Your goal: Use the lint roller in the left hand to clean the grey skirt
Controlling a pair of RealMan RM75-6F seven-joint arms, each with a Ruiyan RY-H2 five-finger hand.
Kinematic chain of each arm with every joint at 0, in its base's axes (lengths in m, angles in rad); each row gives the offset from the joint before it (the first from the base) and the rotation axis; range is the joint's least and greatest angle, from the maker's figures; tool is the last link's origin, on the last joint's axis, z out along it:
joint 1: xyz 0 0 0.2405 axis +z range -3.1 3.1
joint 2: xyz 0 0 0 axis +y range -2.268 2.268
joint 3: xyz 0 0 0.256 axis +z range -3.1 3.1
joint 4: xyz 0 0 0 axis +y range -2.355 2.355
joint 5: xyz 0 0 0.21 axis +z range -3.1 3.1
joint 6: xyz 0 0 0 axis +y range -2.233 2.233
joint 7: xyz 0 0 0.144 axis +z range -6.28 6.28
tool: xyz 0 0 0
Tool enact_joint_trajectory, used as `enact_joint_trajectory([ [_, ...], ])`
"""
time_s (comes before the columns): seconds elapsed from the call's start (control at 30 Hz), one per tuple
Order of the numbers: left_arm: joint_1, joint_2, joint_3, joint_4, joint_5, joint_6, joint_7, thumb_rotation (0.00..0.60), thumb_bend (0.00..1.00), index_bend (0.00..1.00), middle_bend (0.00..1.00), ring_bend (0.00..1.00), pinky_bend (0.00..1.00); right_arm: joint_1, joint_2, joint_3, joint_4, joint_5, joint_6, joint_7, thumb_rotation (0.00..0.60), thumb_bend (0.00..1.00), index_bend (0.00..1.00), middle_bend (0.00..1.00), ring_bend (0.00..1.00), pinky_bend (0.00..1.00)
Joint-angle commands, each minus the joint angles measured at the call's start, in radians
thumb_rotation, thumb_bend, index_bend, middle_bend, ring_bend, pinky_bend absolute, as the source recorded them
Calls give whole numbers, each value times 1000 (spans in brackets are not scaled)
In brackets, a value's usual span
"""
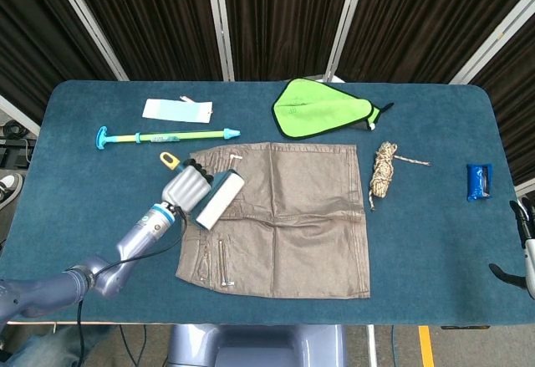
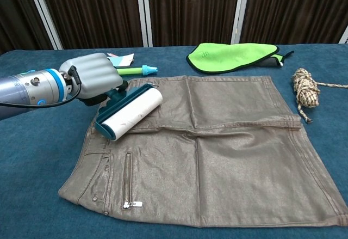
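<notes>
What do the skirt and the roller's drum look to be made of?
Grey skirt: looks like coated or faux-leather fabric, since it has a dull sheen and soft creases. Lint roller: the white matte drum looks like adhesive paper, held in a teal frame that seems to be plastic.

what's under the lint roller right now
The grey skirt lies under the lint roller, near the skirt's left edge. The left robot hand holds the roller. The cloth right beneath the roll is covered, so any lint or contact there can't be seen.

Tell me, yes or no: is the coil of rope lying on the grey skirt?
No; in the head view the coil of rope lies on the blue table, just off the grey skirt's right edge.
</notes>
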Motion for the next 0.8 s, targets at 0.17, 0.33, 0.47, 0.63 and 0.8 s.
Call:
enact_joint_trajectory([
  [0.17, -32, -52, 1, -28, 11, -16, 57, 600, 941, 651, 488, 379, 432, -2, 6, 1, 1, 0, 2, 15, 600, 0, 0, 0, 0, 0],
  [0.33, -51, -100, -2, -40, 8, -24, 95, 600, 940, 651, 488, 379, 432, -6, 9, 0, 1, -4, 8, 22, 600, 0, 0, 0, 0, 0],
  [0.47, -69, -138, -6, -47, 0, -30, 133, 600, 942, 650, 488, 380, 432, -7, 10, -1, 1, -4, 9, 24, 600, 0, 0, 0, 0, 0],
  [0.63, -93, -169, -8, -62, 2, -38, 174, 600, 942, 651, 488, 380, 432, -9, 10, -1, 3, -4, 13, 27, 600, 0, 0, 0, 0, 0],
  [0.8, -113, -190, -13, -79, -4, -43, 211, 600, 942, 650, 488, 380, 432, -9, 10, -1, 3, -4, 13, 27, 600, 0, 0, 0, 0, 0],
])
